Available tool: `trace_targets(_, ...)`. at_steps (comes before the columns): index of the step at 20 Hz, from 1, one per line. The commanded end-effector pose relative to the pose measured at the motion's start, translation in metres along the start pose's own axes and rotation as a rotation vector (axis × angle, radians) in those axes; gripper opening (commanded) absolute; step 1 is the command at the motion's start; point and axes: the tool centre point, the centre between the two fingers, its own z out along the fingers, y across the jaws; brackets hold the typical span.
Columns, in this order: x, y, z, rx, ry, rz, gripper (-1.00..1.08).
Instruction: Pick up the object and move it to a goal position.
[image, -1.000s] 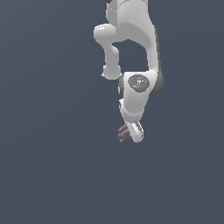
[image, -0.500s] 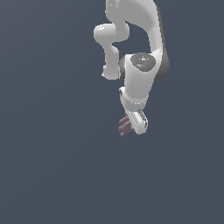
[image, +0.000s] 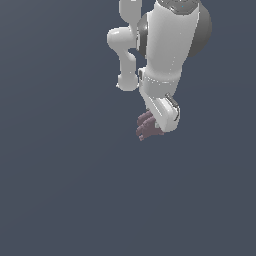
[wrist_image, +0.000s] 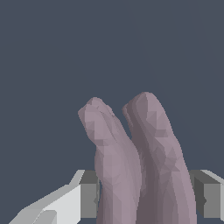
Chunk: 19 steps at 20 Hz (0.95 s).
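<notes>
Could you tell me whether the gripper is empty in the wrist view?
No, the mauve object sits between the gripper fingers, which press its sides.

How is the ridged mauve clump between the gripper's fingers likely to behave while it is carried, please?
The mauve clump looks rigid: its two lobes hold their shape between the fingers, so it probably won't flop. Its matte, lumpy surface suggests fair grip, though the rounded ridges could let it pivot. It is large beside the gripper's fingers, so may not be light.
</notes>
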Motion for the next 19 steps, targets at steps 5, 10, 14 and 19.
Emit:
trace_targets(5,-0.001,0.002,-0.063,-0.001,0.0,0.0,-1.0)
trace_targets(10,-0.001,0.001,-0.094,-0.001,0.0,-0.001,-1.0)
trace_targets(14,-0.002,0.0,-0.108,-0.001,0.0,-0.001,-1.0)
trace_targets(19,-0.002,-0.001,-0.113,-0.001,0.0,-0.001,-1.0)
